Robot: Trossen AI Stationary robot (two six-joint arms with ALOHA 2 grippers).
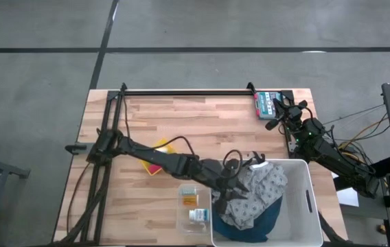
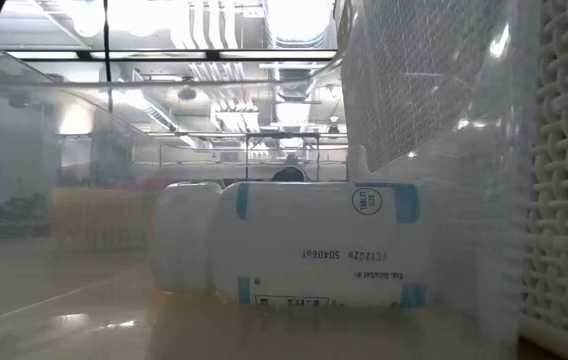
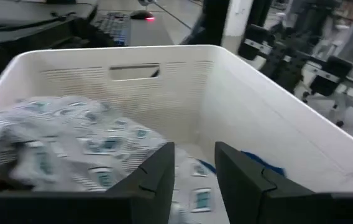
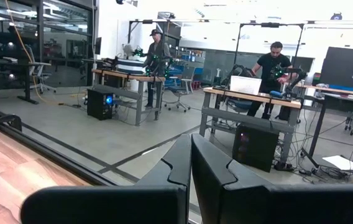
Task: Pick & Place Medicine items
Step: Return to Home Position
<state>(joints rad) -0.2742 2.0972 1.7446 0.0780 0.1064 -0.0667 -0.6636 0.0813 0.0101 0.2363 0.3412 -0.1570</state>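
A small orange item (image 1: 189, 198) and a white bottle with blue print (image 1: 197, 215) lie in a clear tray (image 1: 181, 221) near the table's front edge. The low view looks through the tray's wall at the white item (image 2: 324, 245) lying on its side. My left gripper (image 1: 231, 195) hovers over the grey patterned cloth in the white basket (image 1: 312, 206). Its fingers (image 3: 158, 174) stand a little apart, nearly shut, with nothing between them. My right gripper (image 1: 276, 113) waits shut at the far right of the table.
In the basket lie a grey patterned cloth (image 3: 71, 137) and a blue cloth (image 1: 260, 226). A yellow and red object (image 1: 157, 159) lies under the left arm. A teal box (image 1: 267, 103) sits at the far right corner. People stand at benches beyond the table (image 4: 270, 68).
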